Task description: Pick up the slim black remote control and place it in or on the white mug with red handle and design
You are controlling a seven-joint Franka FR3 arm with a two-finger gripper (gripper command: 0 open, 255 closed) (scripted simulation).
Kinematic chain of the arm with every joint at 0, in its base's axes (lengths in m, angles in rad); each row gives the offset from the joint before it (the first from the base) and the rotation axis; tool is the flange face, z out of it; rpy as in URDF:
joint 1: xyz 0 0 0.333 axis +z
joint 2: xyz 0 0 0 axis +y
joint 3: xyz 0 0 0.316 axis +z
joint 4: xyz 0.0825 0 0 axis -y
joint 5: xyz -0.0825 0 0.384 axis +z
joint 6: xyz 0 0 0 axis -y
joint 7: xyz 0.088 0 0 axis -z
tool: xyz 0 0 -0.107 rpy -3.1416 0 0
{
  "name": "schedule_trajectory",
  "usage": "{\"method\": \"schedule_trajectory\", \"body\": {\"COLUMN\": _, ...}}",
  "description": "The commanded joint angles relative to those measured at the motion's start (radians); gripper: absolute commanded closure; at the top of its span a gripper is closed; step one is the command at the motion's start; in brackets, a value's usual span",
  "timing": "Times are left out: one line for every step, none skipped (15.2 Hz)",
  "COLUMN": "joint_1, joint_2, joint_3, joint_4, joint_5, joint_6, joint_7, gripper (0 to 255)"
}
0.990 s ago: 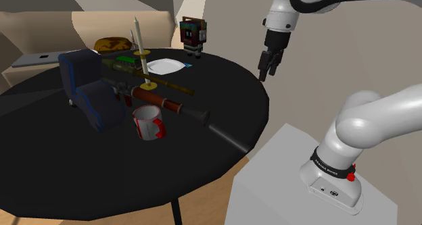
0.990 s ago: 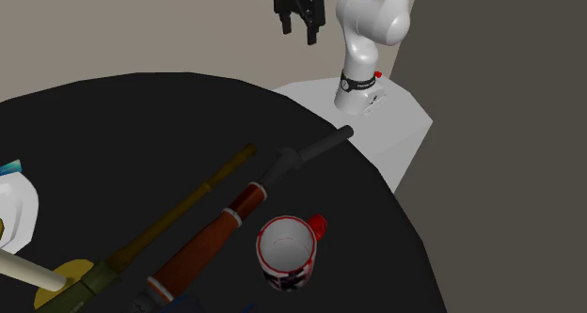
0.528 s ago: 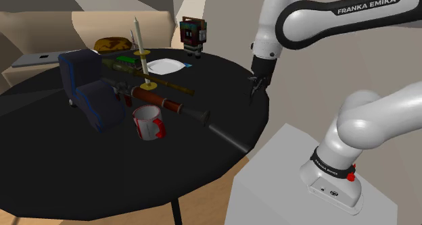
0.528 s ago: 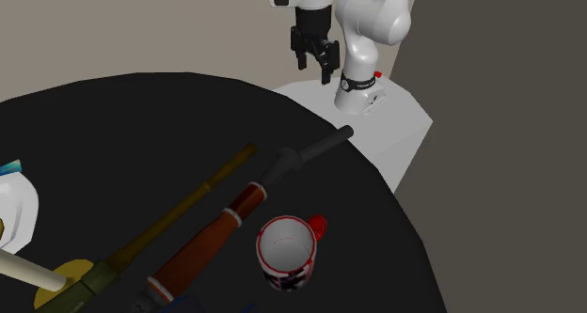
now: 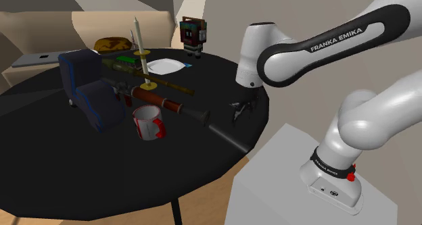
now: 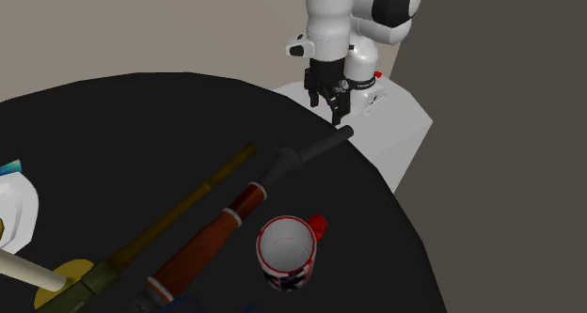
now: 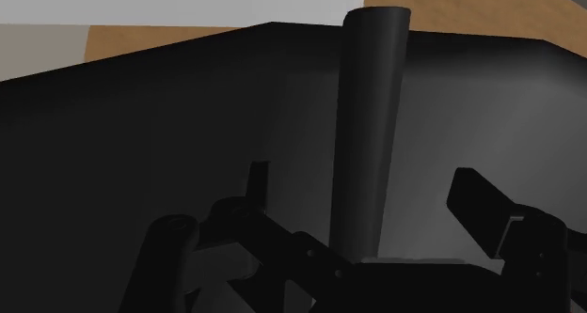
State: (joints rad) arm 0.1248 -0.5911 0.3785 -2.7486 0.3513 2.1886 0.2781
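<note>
Remote control [image 6: 315,151] lies flat on the black surface [image 5: 169,169]; we note the pincer [image 6: 331,112] spread wide just above one end.

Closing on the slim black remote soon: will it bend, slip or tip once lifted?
The remote looks like a straight, rigid bar, so it probably won't bend. It is long and narrow, so gripped off-centre it may tilt. Its smooth sides could slip in the gripper, which stands open astride it.

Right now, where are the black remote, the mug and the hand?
black remote [image 6: 315,148]: second exterior view, middle of its body.
mug [image 5: 143,126]: shoulder view, outer side wall.
hand [image 6: 328,109]: second exterior view, midway between its fingertips.
</note>
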Motion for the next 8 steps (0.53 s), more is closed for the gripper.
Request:
{"method": "schedule_trajectory", "body": {"joint_1": 0.010, "joint_2": 0.068, "joint_3": 0.053, "joint_4": -0.004, "joint_5": 0.024, "joint_6": 0.083, "joint_7": 0.052, "gripper": 0}}
{"method": "schedule_trajectory", "body": {"joint_1": 0.010, "joint_2": 0.085, "joint_3": 0.064, "joint_4": -0.004, "joint_5": 0.027, "joint_6": 0.101, "joint_7": 0.063, "gripper": 0}}
{"method": "schedule_trajectory", "body": {"joint_1": 0.011, "joint_2": 0.097, "joint_3": 0.068, "joint_4": -0.010, "joint_5": 0.030, "joint_6": 0.119, "joint_7": 0.063, "gripper": 0}}
{"method": "schedule_trajectory", "body": {"joint_1": 0.011, "joint_2": 0.109, "joint_3": 0.073, "joint_4": -0.015, "joint_5": 0.032, "joint_6": 0.137, "joint_7": 0.063, "gripper": 0}}
{"method": "schedule_trajectory", "body": {"joint_1": 0.011, "joint_2": 0.122, "joint_3": 0.078, "joint_4": -0.021, "joint_5": 0.034, "joint_6": 0.156, "joint_7": 0.063, "gripper": 0}}
{"method": "schedule_trajectory", "body": {"joint_1": 0.011, "joint_2": 0.136, "joint_3": 0.082, "joint_4": -0.026, "joint_5": 0.036, "joint_6": 0.175, "joint_7": 0.063, "gripper": 0}}
{"method": "schedule_trajectory", "body": {"joint_1": 0.010, "joint_2": 0.149, "joint_3": 0.087, "joint_4": -0.031, "joint_5": 0.038, "joint_6": 0.194, "joint_7": 0.063, "gripper": 0}}
{"method": "schedule_trajectory", "body": {"joint_1": 0.010, "joint_2": 0.164, "joint_3": 0.092, "joint_4": -0.036, "joint_5": 0.040, "joint_6": 0.213, "joint_7": 0.063, "gripper": 0}}
